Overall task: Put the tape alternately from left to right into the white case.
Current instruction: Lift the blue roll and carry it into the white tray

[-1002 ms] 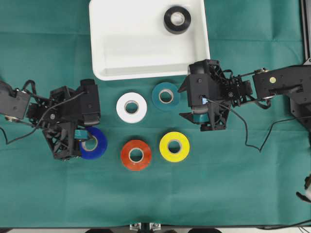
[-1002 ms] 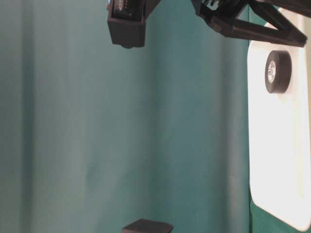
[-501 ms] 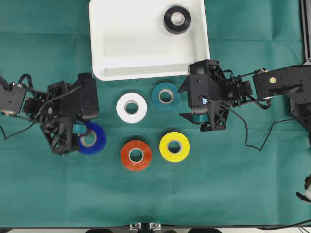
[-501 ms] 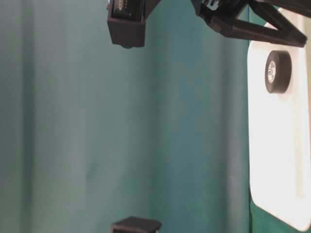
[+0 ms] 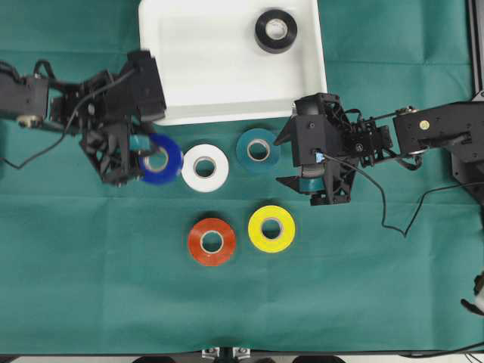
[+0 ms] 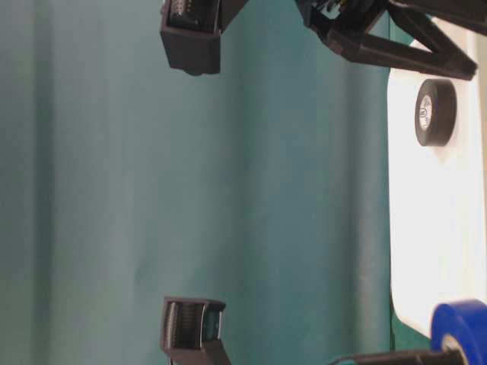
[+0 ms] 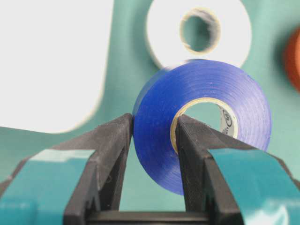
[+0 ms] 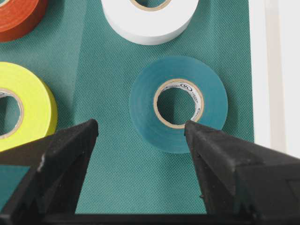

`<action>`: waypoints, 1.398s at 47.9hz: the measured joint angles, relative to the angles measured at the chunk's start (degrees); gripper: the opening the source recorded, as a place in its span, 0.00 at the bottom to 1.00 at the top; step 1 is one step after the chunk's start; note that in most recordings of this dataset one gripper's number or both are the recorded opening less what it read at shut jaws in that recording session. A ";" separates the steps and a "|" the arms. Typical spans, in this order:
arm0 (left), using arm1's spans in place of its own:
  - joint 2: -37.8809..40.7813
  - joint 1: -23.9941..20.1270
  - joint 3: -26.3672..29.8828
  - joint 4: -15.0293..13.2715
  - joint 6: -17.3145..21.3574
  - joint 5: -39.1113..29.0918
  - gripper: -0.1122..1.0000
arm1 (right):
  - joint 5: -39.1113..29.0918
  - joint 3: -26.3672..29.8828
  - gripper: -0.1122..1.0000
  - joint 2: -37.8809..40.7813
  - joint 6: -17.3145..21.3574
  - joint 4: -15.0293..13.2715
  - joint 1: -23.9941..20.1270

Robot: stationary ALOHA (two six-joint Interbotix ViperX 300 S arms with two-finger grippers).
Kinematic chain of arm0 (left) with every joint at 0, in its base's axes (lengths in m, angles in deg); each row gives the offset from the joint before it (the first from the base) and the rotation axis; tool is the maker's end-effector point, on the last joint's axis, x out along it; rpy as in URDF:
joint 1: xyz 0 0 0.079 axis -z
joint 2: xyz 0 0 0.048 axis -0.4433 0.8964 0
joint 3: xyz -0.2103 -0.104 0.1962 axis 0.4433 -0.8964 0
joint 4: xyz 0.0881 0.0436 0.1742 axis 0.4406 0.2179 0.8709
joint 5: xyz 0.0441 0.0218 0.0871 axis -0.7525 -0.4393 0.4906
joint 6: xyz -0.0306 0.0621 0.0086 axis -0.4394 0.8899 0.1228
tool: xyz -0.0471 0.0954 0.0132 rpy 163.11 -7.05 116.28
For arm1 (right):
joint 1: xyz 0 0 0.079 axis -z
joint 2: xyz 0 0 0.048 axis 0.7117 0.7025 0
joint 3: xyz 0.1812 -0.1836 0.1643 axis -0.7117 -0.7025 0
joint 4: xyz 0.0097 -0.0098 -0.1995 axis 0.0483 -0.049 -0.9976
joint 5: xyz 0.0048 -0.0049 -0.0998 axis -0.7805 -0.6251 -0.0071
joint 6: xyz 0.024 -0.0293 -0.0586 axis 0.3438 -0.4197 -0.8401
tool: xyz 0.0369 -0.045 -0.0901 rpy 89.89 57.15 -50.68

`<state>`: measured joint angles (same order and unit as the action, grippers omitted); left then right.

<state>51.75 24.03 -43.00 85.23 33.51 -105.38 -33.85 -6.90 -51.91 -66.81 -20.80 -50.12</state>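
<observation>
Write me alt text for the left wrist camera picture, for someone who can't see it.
Seen from the wrist, the left gripper holds a blue roll of electrical tape roughly flat above green cloth, one black jaw inside its pale core and one outside. Behind it lies a white tape roll, with the white plastic tray at left and a red roll's edge at right.

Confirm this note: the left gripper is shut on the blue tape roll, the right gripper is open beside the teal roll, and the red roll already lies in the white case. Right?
One error: the roll in the white case is the black roll, per the overhead view. The red roll lies on the cloth. The left gripper does grip the blue tape roll; the right gripper is open by the teal roll.
</observation>
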 measured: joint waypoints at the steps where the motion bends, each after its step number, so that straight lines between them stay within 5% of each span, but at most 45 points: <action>1: -0.09 -0.44 0.00 -0.09 0.35 0.09 0.08 | 0.00 0.00 0.83 0.00 0.00 0.00 0.00; 18: 0.62 -11.34 -0.09 0.00 10.72 4.13 0.08 | 0.09 0.00 0.83 0.00 0.00 0.00 0.00; 28: 3.52 -14.59 0.35 -0.09 13.71 8.96 0.08 | 0.79 0.00 0.83 0.09 0.00 0.00 0.00; 67: 10.37 -16.52 4.48 0.00 17.67 11.69 0.13 | 1.58 0.00 0.83 0.18 0.00 0.00 0.00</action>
<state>62.12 7.51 -38.52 85.23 51.17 -93.69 -32.27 -6.90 -51.73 -66.81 -20.80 -50.12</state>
